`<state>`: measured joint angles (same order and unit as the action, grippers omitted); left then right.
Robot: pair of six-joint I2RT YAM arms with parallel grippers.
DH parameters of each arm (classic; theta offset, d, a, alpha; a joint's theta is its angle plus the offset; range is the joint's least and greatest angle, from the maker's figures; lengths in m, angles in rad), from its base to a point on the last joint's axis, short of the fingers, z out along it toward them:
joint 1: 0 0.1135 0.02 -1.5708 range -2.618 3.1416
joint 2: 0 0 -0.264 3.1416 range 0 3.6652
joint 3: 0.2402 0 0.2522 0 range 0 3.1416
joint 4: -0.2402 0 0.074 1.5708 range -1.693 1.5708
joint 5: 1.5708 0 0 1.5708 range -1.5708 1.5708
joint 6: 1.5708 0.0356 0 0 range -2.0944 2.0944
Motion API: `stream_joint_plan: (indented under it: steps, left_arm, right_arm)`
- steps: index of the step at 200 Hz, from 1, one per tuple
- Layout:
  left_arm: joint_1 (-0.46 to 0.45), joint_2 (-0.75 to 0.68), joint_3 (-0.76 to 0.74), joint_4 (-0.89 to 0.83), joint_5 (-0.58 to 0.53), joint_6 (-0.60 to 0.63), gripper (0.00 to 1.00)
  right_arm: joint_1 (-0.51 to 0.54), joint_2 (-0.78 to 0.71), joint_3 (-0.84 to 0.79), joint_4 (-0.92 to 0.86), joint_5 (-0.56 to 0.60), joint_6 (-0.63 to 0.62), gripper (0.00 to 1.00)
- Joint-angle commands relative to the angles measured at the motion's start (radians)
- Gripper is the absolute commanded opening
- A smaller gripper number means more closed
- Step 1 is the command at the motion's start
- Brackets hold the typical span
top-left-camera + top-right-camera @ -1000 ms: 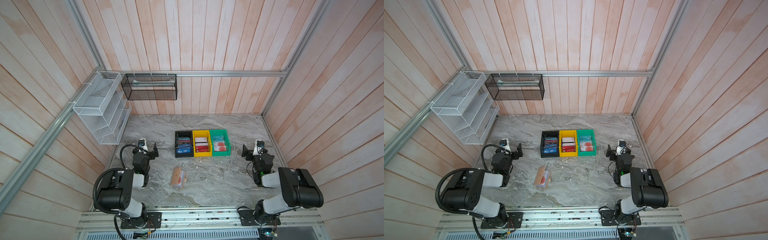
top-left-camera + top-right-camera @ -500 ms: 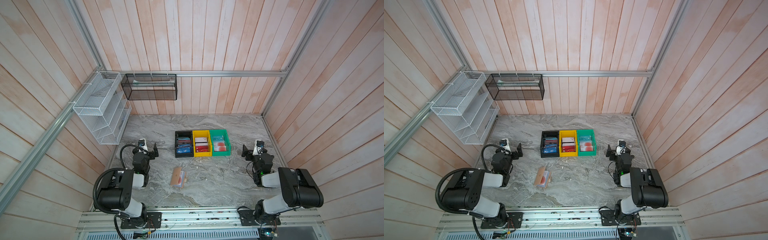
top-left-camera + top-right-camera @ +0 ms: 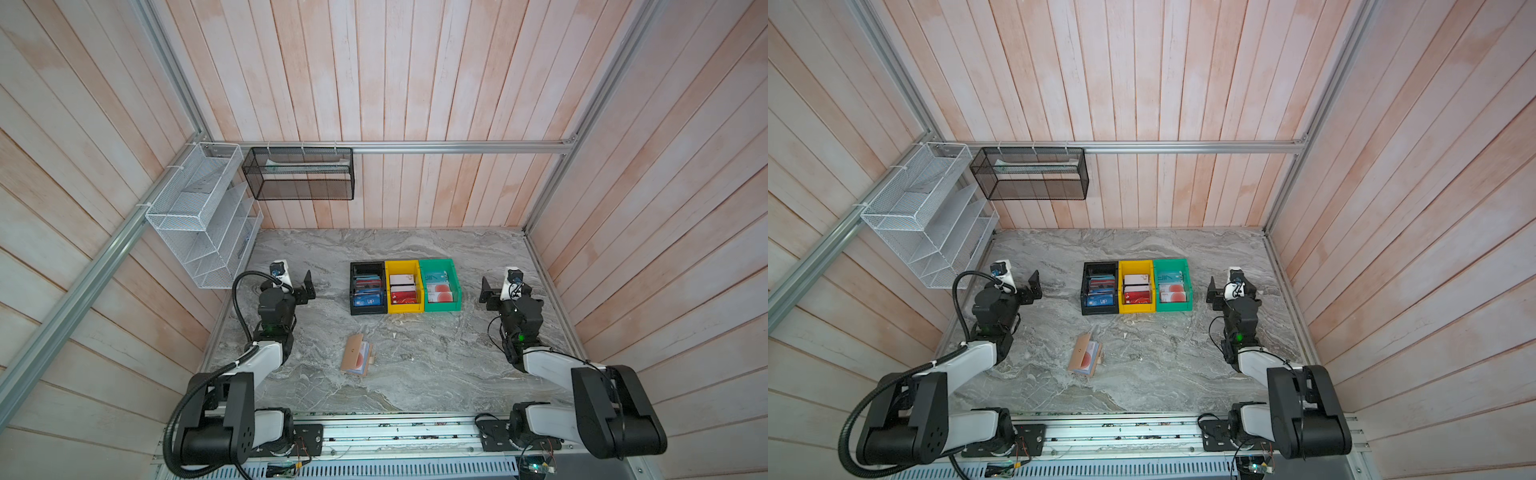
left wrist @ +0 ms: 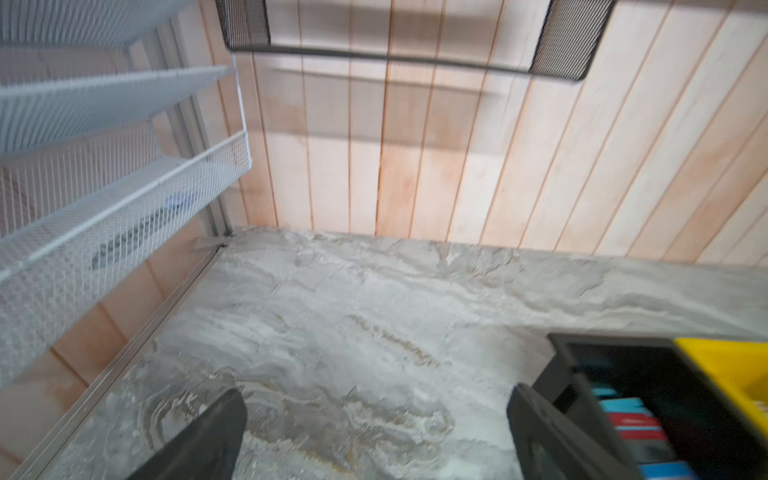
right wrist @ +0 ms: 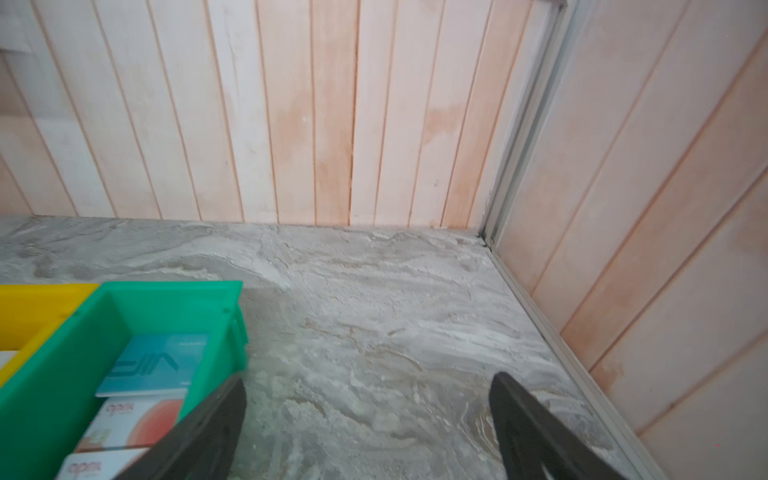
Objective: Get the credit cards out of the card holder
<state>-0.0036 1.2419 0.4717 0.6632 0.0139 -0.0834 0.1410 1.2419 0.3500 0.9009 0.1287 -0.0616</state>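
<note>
Tho it's blurry, card holder (image 3: 356,355) seems tan, open.

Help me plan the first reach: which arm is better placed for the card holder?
Left, probably. The card holder lies left of centre, nearer the left gripper than the right gripper; both stand open and empty.

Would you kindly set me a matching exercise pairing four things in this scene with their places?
Things:
1 card holder
2 black bin
3 green bin
4 white wire rack

Places:
A right end of the bin row
B on the left wall
C lying alone on the table
D left end of the bin row

Pairs: 1-C, 2-D, 3-A, 4-B
</note>
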Motion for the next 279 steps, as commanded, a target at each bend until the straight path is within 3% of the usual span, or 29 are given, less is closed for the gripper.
stream_joint_plan:
  steps: [1, 18, 34, 62, 96, 120, 143, 166, 200, 254, 279]
  left_arm:
    - [-0.025, -0.076, -0.011, -0.176, 0.087, -0.092, 1.0]
    - [-0.073, -0.145, -0.034, -0.228, 0.072, -0.117, 1.0]
    - [-0.128, -0.205, -0.04, -0.31, 0.08, -0.144, 1.0]
    - [-0.181, -0.291, -0.063, -0.423, 0.144, -0.295, 1.0]
    - [-0.243, -0.404, -0.151, -0.506, 0.134, -0.456, 1.0]
    - [-0.268, -0.452, -0.201, -0.557, 0.15, -0.531, 1.0]
    - [-0.291, -0.471, -0.219, -0.627, 0.17, -0.573, 0.99]
    - [-0.319, -0.484, -0.246, -0.651, 0.171, -0.6, 0.88]
    - [-0.347, -0.485, -0.279, -0.648, 0.16, -0.633, 0.75]
    - [-0.398, -0.451, -0.301, -0.639, 0.145, -0.668, 0.71]
    - [-0.428, -0.433, -0.306, -0.623, 0.138, -0.678, 0.6]
  right_arm:
    - [0.094, -0.083, 0.039, -0.209, 0.068, -0.051, 0.92]
    - [0.169, -0.154, 0.058, -0.306, 0.029, -0.022, 0.91]
    - [0.241, -0.203, 0.076, -0.382, -0.086, 0.029, 0.87]
    - [0.36, -0.214, 0.088, -0.413, -0.276, 0.199, 0.74]
    - [0.598, -0.094, 0.128, -0.373, -0.276, 0.274, 0.69]
    - [0.708, 0.05, 0.209, -0.407, -0.278, 0.289, 0.64]
    - [0.725, 0.173, 0.276, -0.448, -0.378, 0.305, 0.51]
    - [0.736, 0.236, 0.297, -0.435, -0.403, 0.318, 0.43]
    - [0.766, 0.283, 0.314, -0.439, -0.395, 0.31, 0.41]
    - [0.802, 0.358, 0.351, -0.45, -0.365, 0.299, 0.39]
    - [0.805, 0.4, 0.382, -0.465, -0.353, 0.291, 0.35]
